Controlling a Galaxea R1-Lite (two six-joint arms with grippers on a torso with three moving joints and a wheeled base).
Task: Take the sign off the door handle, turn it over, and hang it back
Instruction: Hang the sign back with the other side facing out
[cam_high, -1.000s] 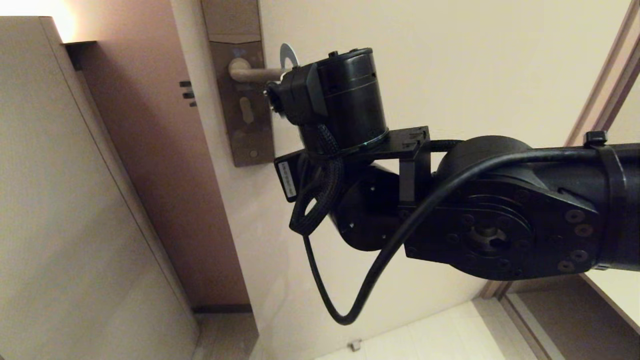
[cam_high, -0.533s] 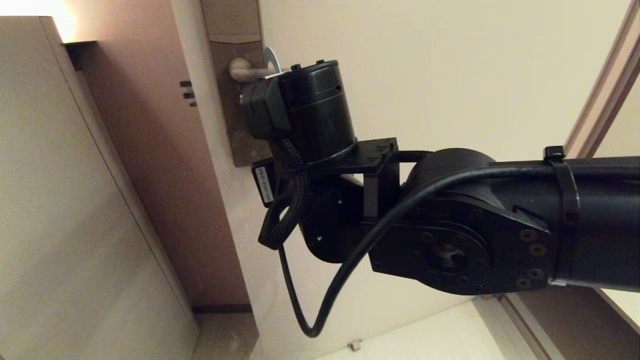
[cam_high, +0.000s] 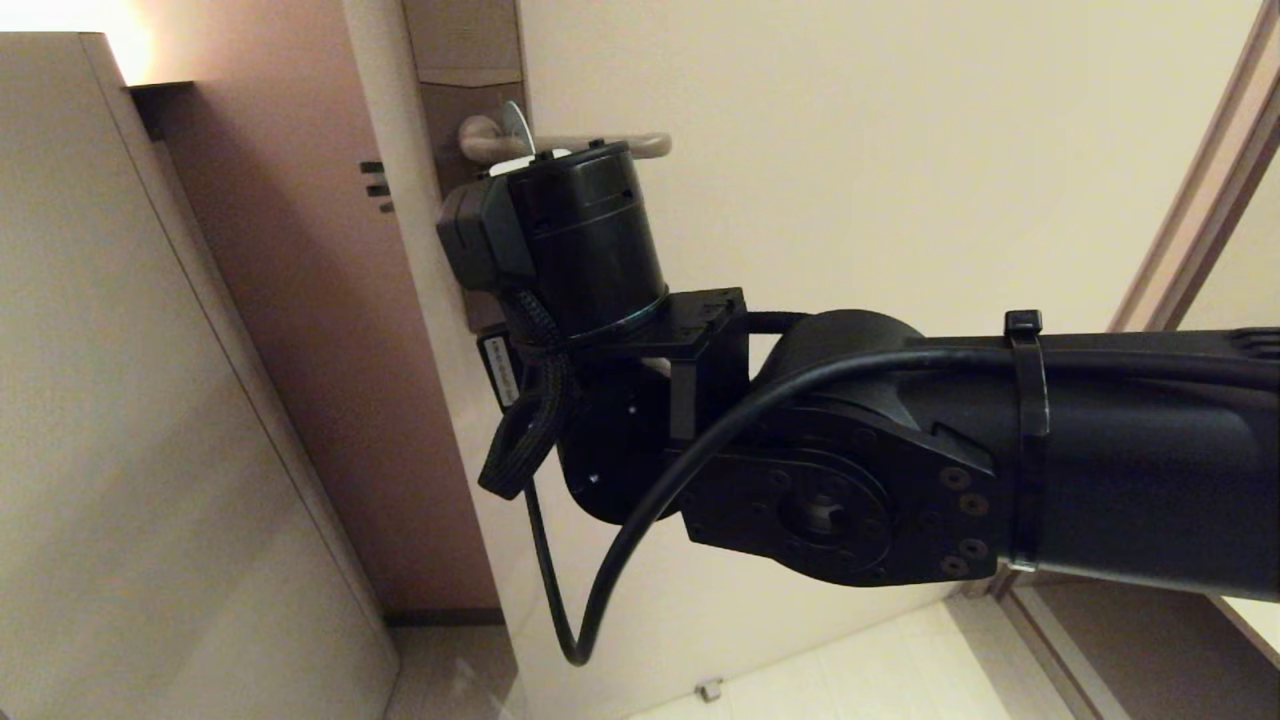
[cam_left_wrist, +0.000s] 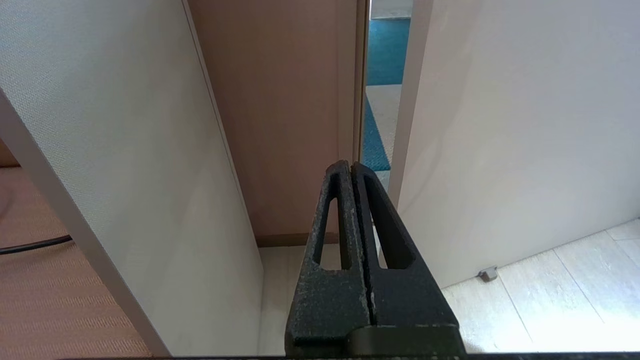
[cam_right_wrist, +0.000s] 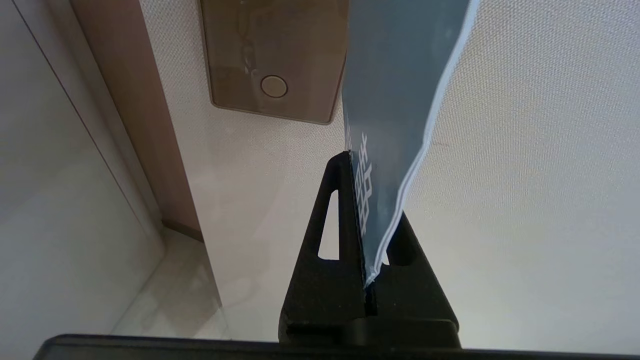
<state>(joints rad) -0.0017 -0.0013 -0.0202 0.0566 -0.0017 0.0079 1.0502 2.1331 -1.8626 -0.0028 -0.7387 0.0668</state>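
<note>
The sign (cam_right_wrist: 395, 100) shows its blue-grey face with white print and is pinched at its lower end by my right gripper (cam_right_wrist: 357, 160), which is shut on it. In the head view my right wrist (cam_high: 580, 240) hides the fingers. Only the pale top arc of the sign (cam_high: 515, 122) shows there, over the door handle (cam_high: 610, 143) close to the tall plate (cam_high: 470, 60). The lever's rounded end sticks out free past the wrist. My left gripper (cam_left_wrist: 350, 167) is shut and empty, parked low and away from the handle.
The cream door (cam_high: 850, 150) fills the middle, with a brown jamb (cam_high: 300, 300) and a pale wall (cam_high: 120, 400) to its left. A small door stop (cam_high: 710, 690) sits on the floor. A black cable (cam_high: 570, 620) loops below my right wrist.
My right arm has moved left along the lever toward the plate, carrying the sign. The sign's top arc slid from near the lever's end to near its base, uncovering the end.
</note>
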